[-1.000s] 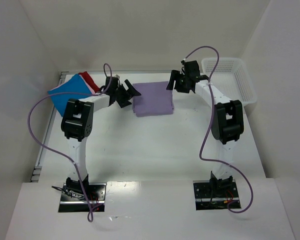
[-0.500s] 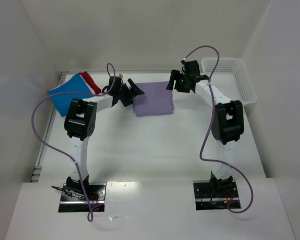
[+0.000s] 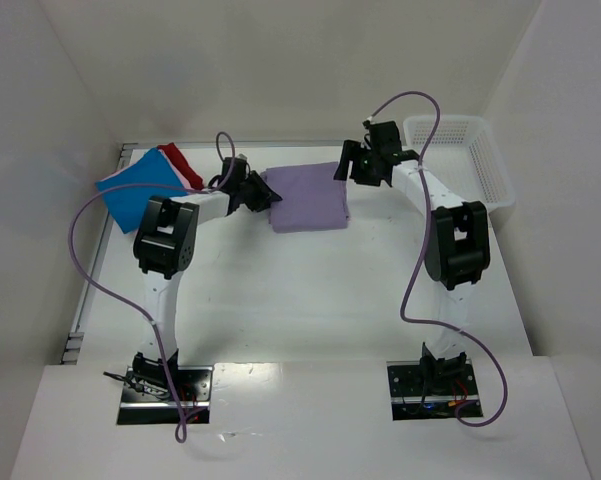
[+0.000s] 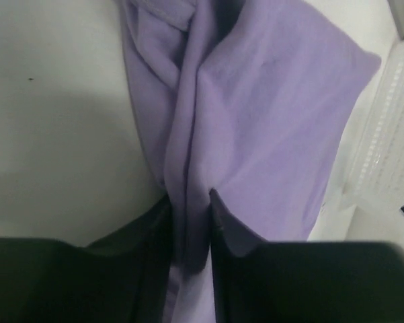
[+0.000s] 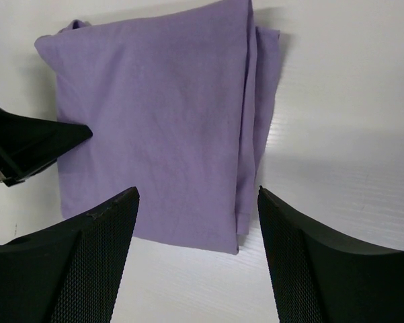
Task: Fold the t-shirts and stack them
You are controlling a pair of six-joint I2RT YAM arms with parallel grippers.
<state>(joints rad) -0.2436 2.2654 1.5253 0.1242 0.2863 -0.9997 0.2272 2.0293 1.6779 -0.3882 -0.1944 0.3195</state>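
The left end effector (image 3: 264, 194) has slid away from the stack beside it and onto the near edge of the lavender-purple cloth t-shirt (image 3: 308, 198). Its fingers, spread wide a second ago, have drawn together on that edge. The right arm has not shifted.

There are three shirts to count. One is the lavender-purple cloth t-shirt, folded to a rectangle between the two end effectors. One bright blue folded cloth t-shirt (image 3: 132, 190) and one red folded cloth t-shirt (image 3: 179, 160) lie overlapped behind the left end effector, on the side away from the lavender one. One white plastic mesh basket (image 3: 460, 150) stands beyond the right end effector, at the far right corner.

Everything rests on a white tabletop (image 3: 300, 290), enclosed by plain white walls (image 3: 280, 70).

In the left wrist view the left end effector pinches a raised ridge of lavender cloth between its black fingers (image 4: 148, 269), and the cloth bunches up ahead of them. The right end effector (image 3: 348, 168) hangs above the shirt's opposite edge with its fingers spread wide apart, touching nothing.
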